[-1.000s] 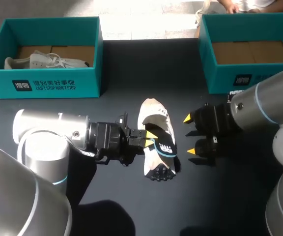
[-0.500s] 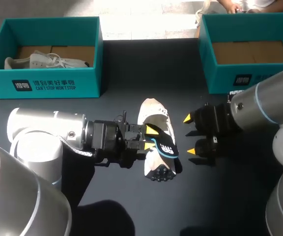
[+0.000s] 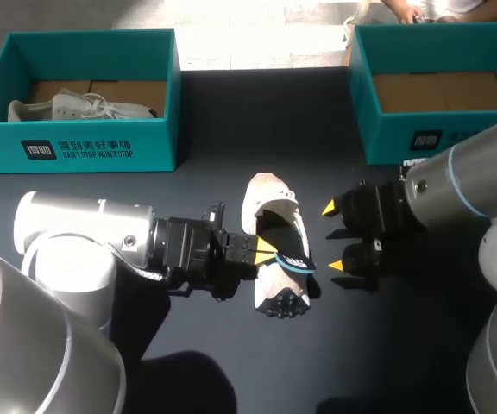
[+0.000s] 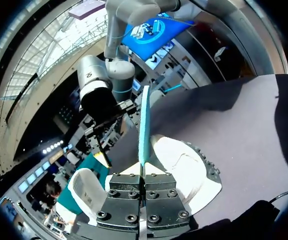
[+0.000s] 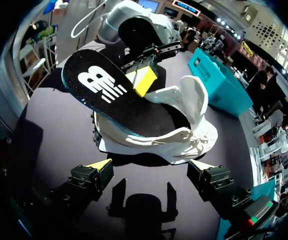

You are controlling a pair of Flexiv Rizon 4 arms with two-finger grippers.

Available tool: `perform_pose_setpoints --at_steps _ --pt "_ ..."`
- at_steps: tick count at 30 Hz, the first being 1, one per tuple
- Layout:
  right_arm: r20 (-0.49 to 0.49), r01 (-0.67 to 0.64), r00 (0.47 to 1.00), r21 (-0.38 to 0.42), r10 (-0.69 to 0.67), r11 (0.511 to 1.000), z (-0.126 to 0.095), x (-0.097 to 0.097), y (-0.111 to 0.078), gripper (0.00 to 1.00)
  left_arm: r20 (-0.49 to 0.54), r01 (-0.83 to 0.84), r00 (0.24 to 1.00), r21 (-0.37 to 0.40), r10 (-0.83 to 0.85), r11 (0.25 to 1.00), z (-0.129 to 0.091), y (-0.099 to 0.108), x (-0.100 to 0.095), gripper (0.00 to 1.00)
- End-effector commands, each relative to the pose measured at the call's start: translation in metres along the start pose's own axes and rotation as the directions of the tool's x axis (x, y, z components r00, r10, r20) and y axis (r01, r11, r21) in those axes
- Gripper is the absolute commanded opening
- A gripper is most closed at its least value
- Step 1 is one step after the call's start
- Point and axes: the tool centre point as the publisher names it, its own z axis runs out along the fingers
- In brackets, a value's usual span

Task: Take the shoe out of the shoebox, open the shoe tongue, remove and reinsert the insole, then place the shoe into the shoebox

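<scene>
Front end of insole (image 5: 111,97) (toe part) hidden inside shoe (image 5: 156,145)

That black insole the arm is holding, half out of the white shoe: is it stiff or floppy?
Probably bendy, not limp: the insole curves gently out of the shoe without drooping. Likely light: edge-on in the left wrist view it looks thin, and the left gripper pinches just one edge.

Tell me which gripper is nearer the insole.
Left. The left gripper is shut on the insole; the right gripper is open beside the shoe, touching neither.
</scene>
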Motion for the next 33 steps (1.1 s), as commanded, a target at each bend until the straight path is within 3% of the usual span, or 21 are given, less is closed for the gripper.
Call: perform_pose_setpoints --at_steps 1,7,10,11,12,13,17,25,27,29,33 --pt "0.002 0.000 1.000 -0.001 0.000 1.000 0.000 0.001 0.000 1.00 0.004 0.005 1.000 -0.006 -0.005 1.000 0.012 0.015 -0.004 0.00" --pt "0.002 0.000 1.000 -0.001 0.000 1.000 0.000 0.001 0.000 1.00 0.019 0.022 1.000 -0.042 -0.021 0.999 0.006 0.029 -0.004 0.00" --pt "0.002 0.000 1.000 -0.001 0.000 1.000 0.000 0.001 0.000 1.00 0.024 0.022 0.999 -0.039 -0.021 0.999 0.003 0.026 -0.004 0.00" --pt "0.002 0.000 1.000 -0.001 0.000 1.000 0.000 0.001 0.000 1.00 0.029 0.017 0.999 -0.035 -0.016 0.999 0.002 0.022 -0.005 0.07" --pt "0.002 0.000 1.000 -0.001 0.000 1.000 0.000 0.001 0.000 1.00 0.031 0.014 0.999 -0.033 -0.013 0.999 0.001 0.019 -0.006 0.33" --pt "0.002 0.000 1.000 -0.001 0.000 1.000 0.000 0.001 0.000 1.00 0.037 0.003 0.999 -0.026 -0.002 1.000 0.001 0.017 -0.007 0.41" --pt "0.002 0.000 1.000 -0.001 0.000 1.000 0.000 0.001 0.000 1.00 0.043 -0.021 0.999 -0.015 0.022 1.000 -0.002 0.005 -0.012 0.49" --pt "0.002 0.000 1.000 -0.001 0.000 1.000 0.000 0.001 0.000 1.00 0.016 -0.055 0.998 0.036 0.055 0.998 -0.001 -0.009 -0.011 0.33" --pt "0.002 0.000 1.000 -0.001 0.000 1.000 0.000 0.001 0.000 1.00 0.006 -0.058 0.998 0.042 0.058 0.997 -0.001 -0.011 -0.006 0.22" --pt "0.002 0.000 1.000 -0.001 0.000 1.000 0.000 0.001 0.000 1.00 -0.012 -0.069 0.997 0.038 0.070 0.997 0.002 -0.012 -0.004 0.00" --pt "0.002 0.000 1.000 -0.001 0.000 1.000 0.000 0.001 0.000 1.00 -0.017 -0.071 0.997 0.031 0.071 0.997 0.005 0.000 0.000 0.00"
